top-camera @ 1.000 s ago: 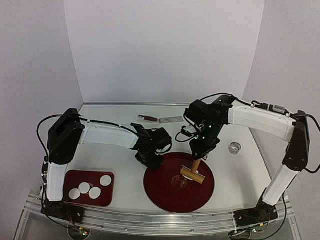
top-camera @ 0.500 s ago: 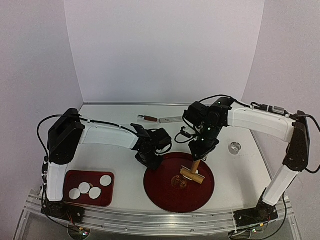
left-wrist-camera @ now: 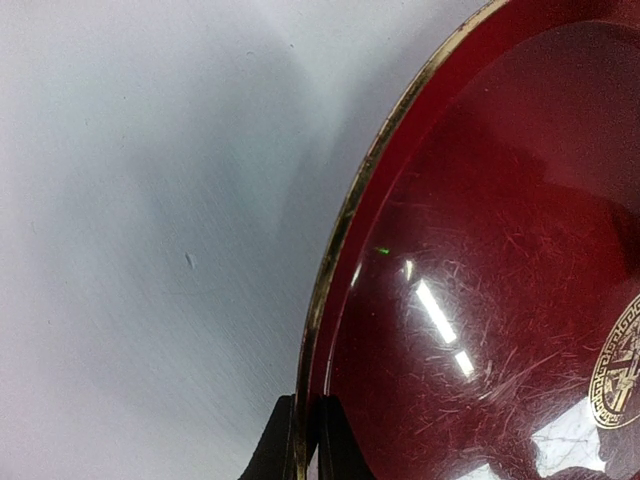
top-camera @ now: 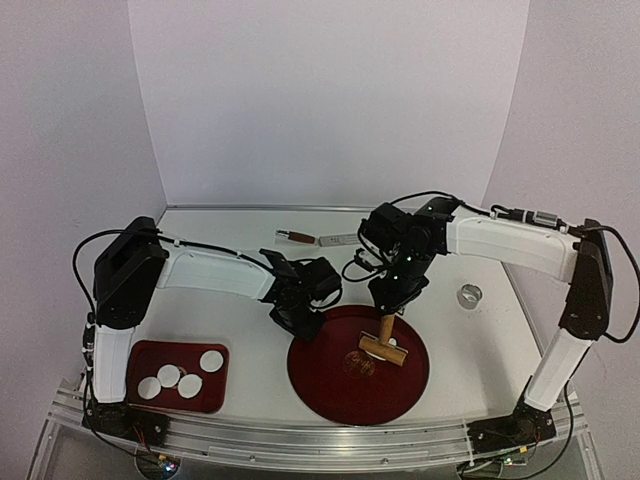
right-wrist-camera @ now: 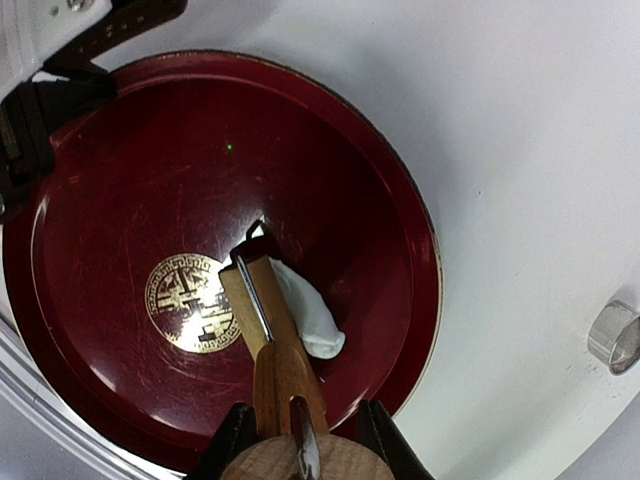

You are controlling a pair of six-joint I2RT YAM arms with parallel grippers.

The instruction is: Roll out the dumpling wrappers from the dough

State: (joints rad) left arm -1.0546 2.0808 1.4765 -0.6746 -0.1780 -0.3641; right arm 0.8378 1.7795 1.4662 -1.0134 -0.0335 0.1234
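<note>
Pinching tight the left rim of red plate (top-camera: 330,388) in left gripper (left-wrist-camera: 306,442) — clamping wooden roller (top-camera: 384,348), atop dough (right-wrist-camera: 308,312), in right gripper (top-camera: 388,311).

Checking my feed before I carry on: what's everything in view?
plate: one, dark red, gold emblem, table centre
roller: one, wooden, head on the plate
dough piece: one, white, at the roller's head
dumpling wrappers: four, white, in the tray
tray: one, red, near left
metal ring: one, silver, right of the plate
small tool: one, brown-handled and silver, far edge
left gripper: one, black, shut on the plate's rim
right gripper: one, black, shut on the roller's handle
</note>
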